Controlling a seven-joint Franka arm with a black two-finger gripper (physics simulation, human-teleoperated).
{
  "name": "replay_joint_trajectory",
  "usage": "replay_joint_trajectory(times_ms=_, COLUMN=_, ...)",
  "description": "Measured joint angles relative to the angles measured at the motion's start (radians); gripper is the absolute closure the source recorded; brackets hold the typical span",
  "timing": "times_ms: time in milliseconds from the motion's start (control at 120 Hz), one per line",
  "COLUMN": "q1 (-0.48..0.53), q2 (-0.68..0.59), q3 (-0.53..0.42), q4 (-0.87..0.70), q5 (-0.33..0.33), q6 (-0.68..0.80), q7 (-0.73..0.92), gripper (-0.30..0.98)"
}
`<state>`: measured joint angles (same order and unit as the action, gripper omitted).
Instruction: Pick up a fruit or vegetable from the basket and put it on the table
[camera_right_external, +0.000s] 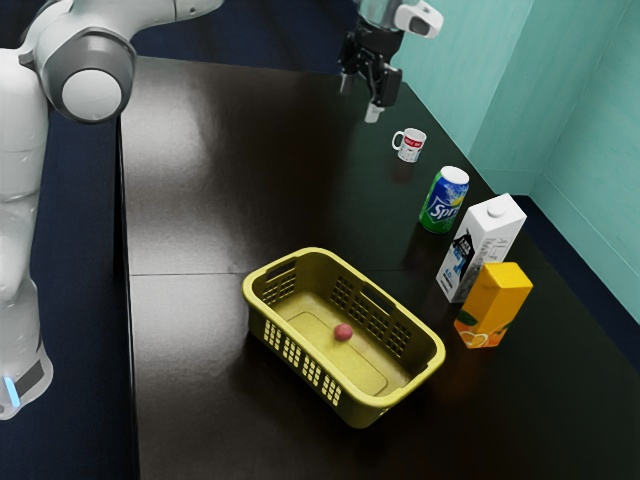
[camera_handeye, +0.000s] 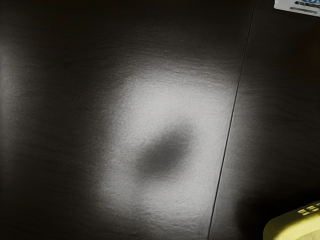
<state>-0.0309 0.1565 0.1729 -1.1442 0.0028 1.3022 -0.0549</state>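
Teal walls (camera_right_external: 570, 100) stand at the exterior view's right, with dark blue floor (camera_right_external: 60, 200) at its left. Between lies one dark, glossy counter (camera_right_external: 200, 220), crossed by a thin seam (camera_right_external: 190, 274); the wrist view adds its fine grain and a pale glare with a soft dark patch (camera_handeye: 165, 152) inside. One white arm (camera_right_external: 15, 130) rises at the exterior view's left. Near, one yellow-green plastic basket (camera_right_external: 402, 402) sits upright; the wrist view catches one of its corners. To its right are two cartons, a white carton (camera_right_external: 487, 240) and, nearer, an orange juice carton (camera_right_external: 497, 300). Farther off are one Sprite can (camera_right_external: 443, 205) and, farthest, one white mug (camera_right_external: 410, 147). The one gripper (camera_right_external: 360, 98) hangs above the counter's far part, its fingers parted and empty. Smallest, one round, reddish fruit or vegetable (camera_right_external: 343, 332) lies on the basket's floor, within its walls.
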Motion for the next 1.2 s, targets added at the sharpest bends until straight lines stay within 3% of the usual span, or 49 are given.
replay_joint_trajectory(times_ms=242, q1=0.008, q2=-0.003, q3=0.001, q4=0.004, q5=-0.009, q6=0.025, q7=-0.007, gripper=0.00)
replay_joint_trajectory(times_ms=458, q1=0.015, q2=-0.121, q3=-0.030, q4=0.103, q5=-0.006, q6=0.006, q7=-0.012, gripper=0.00)
replay_joint_trajectory(times_ms=775, q1=-0.062, q2=0.071, q3=-0.062, q4=0.101, q5=-0.012, q6=0.013, q7=-0.019, gripper=0.00)
replay_joint_trajectory(times_ms=983, q1=-0.128, q2=0.118, q3=-0.108, q4=0.101, q5=-0.014, q6=0.035, q7=-0.031, gripper=0.00)
replay_joint_trajectory(times_ms=1200, q1=-0.215, q2=0.146, q3=-0.113, q4=0.067, q5=-0.018, q6=0.066, q7=-0.207, gripper=0.00)
